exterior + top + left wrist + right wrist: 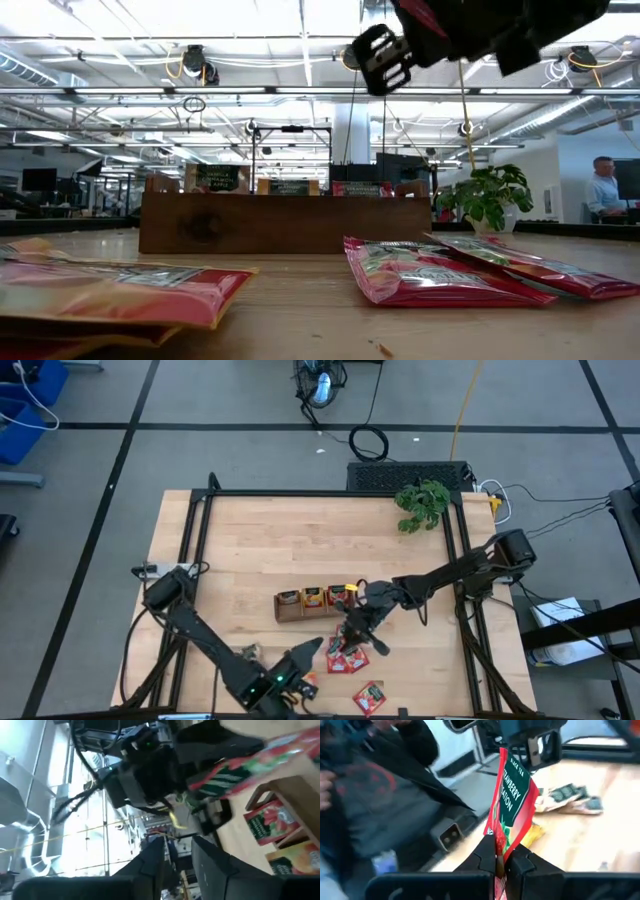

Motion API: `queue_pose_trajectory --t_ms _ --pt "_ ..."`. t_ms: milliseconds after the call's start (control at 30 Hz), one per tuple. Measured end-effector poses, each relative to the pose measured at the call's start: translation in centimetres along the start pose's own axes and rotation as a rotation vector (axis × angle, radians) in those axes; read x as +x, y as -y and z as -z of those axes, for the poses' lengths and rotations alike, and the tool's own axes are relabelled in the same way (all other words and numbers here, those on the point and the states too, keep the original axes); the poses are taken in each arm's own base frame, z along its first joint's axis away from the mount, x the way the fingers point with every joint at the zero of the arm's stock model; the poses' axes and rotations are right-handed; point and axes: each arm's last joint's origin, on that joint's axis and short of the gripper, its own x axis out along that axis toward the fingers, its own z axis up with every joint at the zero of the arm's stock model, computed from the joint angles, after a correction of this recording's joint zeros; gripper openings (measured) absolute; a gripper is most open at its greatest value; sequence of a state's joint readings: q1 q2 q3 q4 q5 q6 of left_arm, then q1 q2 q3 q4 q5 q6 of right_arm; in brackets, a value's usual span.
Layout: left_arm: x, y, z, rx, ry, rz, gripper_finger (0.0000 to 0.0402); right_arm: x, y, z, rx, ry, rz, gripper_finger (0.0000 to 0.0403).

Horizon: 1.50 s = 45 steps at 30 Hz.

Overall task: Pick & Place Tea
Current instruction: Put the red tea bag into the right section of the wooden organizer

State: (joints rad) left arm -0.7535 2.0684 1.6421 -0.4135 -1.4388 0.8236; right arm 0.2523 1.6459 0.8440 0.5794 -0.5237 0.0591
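Note:
My right gripper (pixel 502 852) is shut on a red tea sachet with green marks (pixel 512 795), near the table's middle just in front of the brown tray (pixel 290 615). In the high view this gripper (pixel 352 628) is above the loose red sachets (pixel 345 658). My left gripper (pixel 177 865) is open and reaches in from the near left (pixel 308 652). It faces the held sachet (pixel 235 770) without touching it. Orange and red sachets stand in the tray (pixel 315 598). Another red sachet (pixel 370 698) lies flat near the table's near edge. My right gripper pinches the red sachet between its two fingers at one edge (pixel 501 837). The arm comes slanting in from the table's right. The sachet is lifted clear of the table and sticks straight out beyond the fingertips, with its printed face showing.
A leafy plant (pixel 422 505) stands at the far right corner. In the low view, red sachets (pixel 430 272) and an orange-red one (pixel 110 290) lie flat in front of the tray (pixel 270 225). A person in dark clothes (pixel 380 785) is near the table, and another person (pixel 603 185) is farther off.

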Motion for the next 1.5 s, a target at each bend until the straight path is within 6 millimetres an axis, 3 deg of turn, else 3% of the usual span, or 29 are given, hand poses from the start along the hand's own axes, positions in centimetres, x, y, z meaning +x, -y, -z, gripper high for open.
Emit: queue_pose_trajectory --t_ms 133,267,433,533,633,767,900,1067,1200,1333,1500 --pt "-1.1 -1.4 1.6 -0.096 0.036 0.041 0.0095 -1.1 -1.0 -0.6 -0.09 -0.083 0.187 0.0003" --pt "-1.8 -4.7 5.3 -0.348 0.085 0.205 0.0093 -2.1 -2.2 -1.1 -0.153 -0.154 0.349 0.0004" --pt "0.5 -8.1 9.0 -0.671 0.182 0.474 0.0093 -2.6 -3.5 -1.5 -0.238 -0.194 0.485 0.0004" --pt "2.9 -7.9 10.1 -0.728 0.353 0.595 0.0093 -2.7 -3.6 -1.1 -0.278 -0.225 0.571 0.0004" --pt "4.4 -7.4 11.6 -0.769 0.536 0.569 0.0093 -2.9 -3.5 0.1 -0.274 -0.244 0.606 0.0004" --pt "5.2 -7.7 15.7 -0.919 0.745 0.485 0.0092 -3.9 -3.5 1.4 -0.233 -0.215 0.617 0.0004" --pt "6.6 -5.6 19.9 -1.156 0.874 0.464 0.0092 -5.0 -3.8 2.5 -0.248 -0.169 0.671 0.0004" --pt "8.1 -0.9 21.9 -1.415 0.895 0.494 0.0092 -5.6 -3.8 2.3 -0.298 -0.053 0.687 0.0004" --pt "8.0 1.8 21.0 -1.424 0.89 0.549 0.0092 -5.5 -3.6 2.1 -0.31 -0.027 0.745 0.0004" --pt "7.9 2.9 19.0 -1.42 0.822 0.549 0.0096 -4.9 -3.2 2.4 -0.313 0.0 0.793 0.0004" --pt "7.8 4.5 17.7 -1.34 0.721 0.53 0.0145 -4.1 -2.8 2.8 -0.356 0.016 0.795 0.0004"
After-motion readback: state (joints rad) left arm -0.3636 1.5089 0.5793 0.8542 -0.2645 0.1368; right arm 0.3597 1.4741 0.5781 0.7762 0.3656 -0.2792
